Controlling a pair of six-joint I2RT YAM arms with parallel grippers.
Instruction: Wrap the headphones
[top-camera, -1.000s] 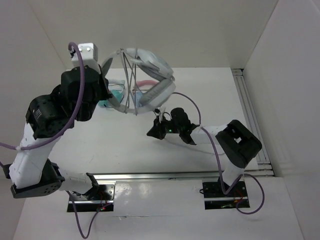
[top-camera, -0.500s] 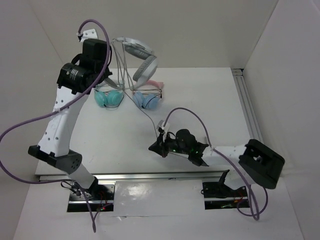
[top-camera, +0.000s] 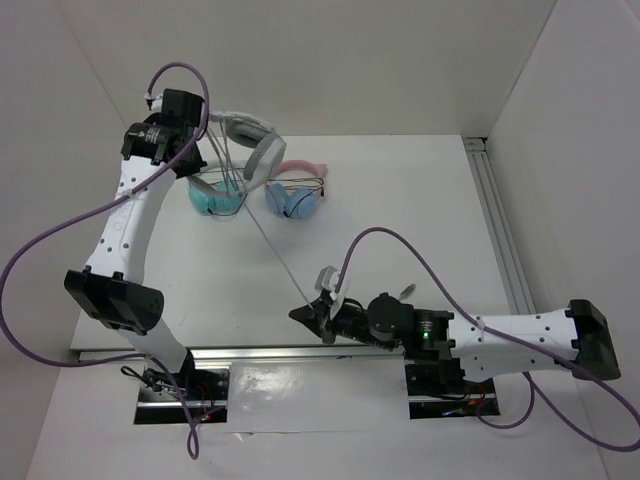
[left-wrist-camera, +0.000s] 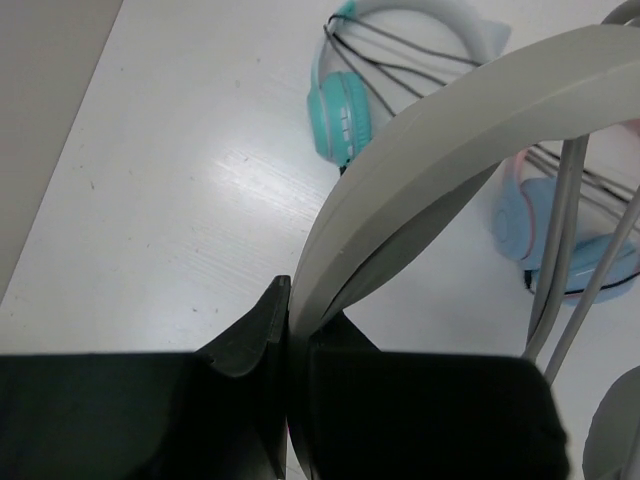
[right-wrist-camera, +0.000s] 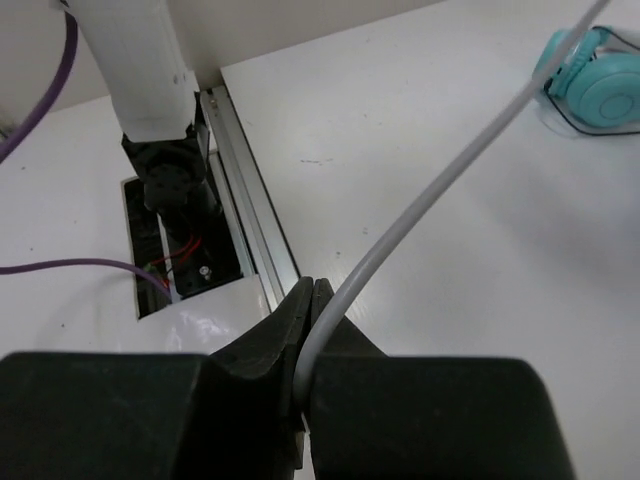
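The large light grey headphones (top-camera: 252, 140) hang in the air at the back left, above the table. My left gripper (top-camera: 205, 150) is shut on their wide band (left-wrist-camera: 420, 180). Their thin grey cable (top-camera: 272, 248) runs taut from the headphones down to my right gripper (top-camera: 312, 317), which is shut on it high above the table near the front rail. In the right wrist view the cable (right-wrist-camera: 430, 195) leaves the closed jaws and rises to the upper right. Cable strands (left-wrist-camera: 565, 250) cross under the band.
A teal pair of headphones (top-camera: 215, 195) and a blue pair with a pink band (top-camera: 295, 195) lie on the table under the held pair. A metal rail (top-camera: 300, 352) runs along the front edge, another (top-camera: 497, 215) along the right side. White walls stand close around.
My left arm has swung back and left, carrying the headphones lower and farther away. My right gripper has pulled the cable toward the front edge, drawing it taut.
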